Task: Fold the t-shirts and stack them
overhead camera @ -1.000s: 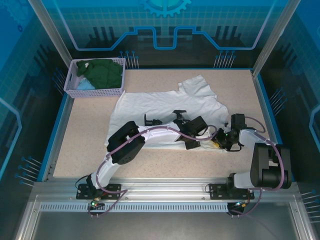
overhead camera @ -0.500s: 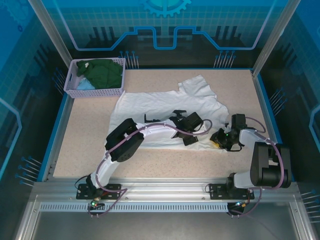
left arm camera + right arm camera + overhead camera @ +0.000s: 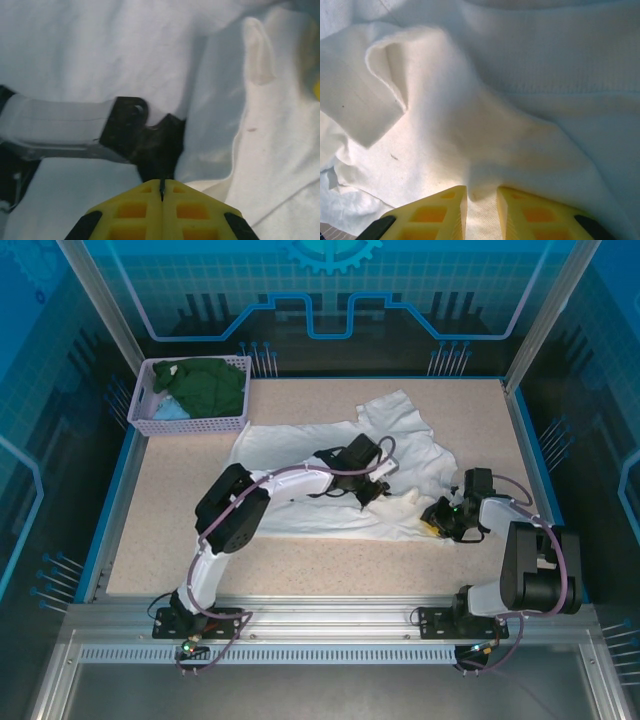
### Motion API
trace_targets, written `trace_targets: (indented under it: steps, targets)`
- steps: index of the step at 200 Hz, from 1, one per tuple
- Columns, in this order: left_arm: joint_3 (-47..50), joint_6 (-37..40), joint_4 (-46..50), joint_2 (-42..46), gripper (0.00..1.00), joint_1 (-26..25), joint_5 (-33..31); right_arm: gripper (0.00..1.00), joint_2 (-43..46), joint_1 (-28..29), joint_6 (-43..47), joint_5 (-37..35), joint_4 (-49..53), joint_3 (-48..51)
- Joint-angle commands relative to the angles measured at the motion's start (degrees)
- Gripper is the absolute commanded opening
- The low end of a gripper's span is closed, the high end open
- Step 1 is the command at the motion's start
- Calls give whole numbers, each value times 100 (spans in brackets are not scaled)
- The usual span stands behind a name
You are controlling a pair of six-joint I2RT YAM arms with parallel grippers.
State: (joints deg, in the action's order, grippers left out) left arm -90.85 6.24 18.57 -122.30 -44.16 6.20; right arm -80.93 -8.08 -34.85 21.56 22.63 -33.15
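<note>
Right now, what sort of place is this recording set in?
Probably a robot lab test cell: blue-lit enclosure panels, an aluminium frame rail at the near edge, a speckled table holding a white t-shirt and lavender basket.

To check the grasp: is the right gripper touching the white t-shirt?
Touching. In the right wrist view, the right gripper is at the white t-shirt with its yellow fingers apart.
</note>
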Motion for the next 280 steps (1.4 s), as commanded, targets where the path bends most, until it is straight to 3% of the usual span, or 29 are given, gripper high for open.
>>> trace_targets:
  steps: [1,32,55,63,72,91,133,162,180,208,255,280]
  targets:
    - [-342,-617,-11,15,0,209,165,25,-187,-79,40,-170,172,18]
    - [-580,-946,103,-104,2,385,-112,27,-183,-89,40,-170,182,10]
    - [-987,-1079,516,-302,8,401,-783,31,-166,-125,39,-170,253,-32]
    - [-1149,-1150,719,-384,20,412,-1059,33,-116,-146,19,-170,313,-51]
    - [-1357,-1218,1016,-470,42,431,-1331,35,-6,-161,-9,-156,361,-68]
    - [-1511,-1317,1367,-481,60,442,-1650,44,304,-193,-95,-241,556,-166]
    - [-687,-2029,1535,410,62,442,-2389,44,1024,-109,-193,-577,1090,-594]
    - [713,-3020,1177,1570,62,457,-2708,41,1149,431,-246,-921,1216,-938]
    - [1927,-3711,773,2446,70,536,-2979,40,826,715,-263,-1032,1149,-1111]
    - [3553,-4524,409,3378,69,1370,-2623,40,72,814,-294,-1080,974,-1245]
    - [5666,-5505,-524,4021,69,3031,-1617,45,-620,793,-586,-1469,894,-1074]
    - [6051,-5591,-593,4260,70,3240,-1517,45,-606,582,-827,-1615,1025,-828]
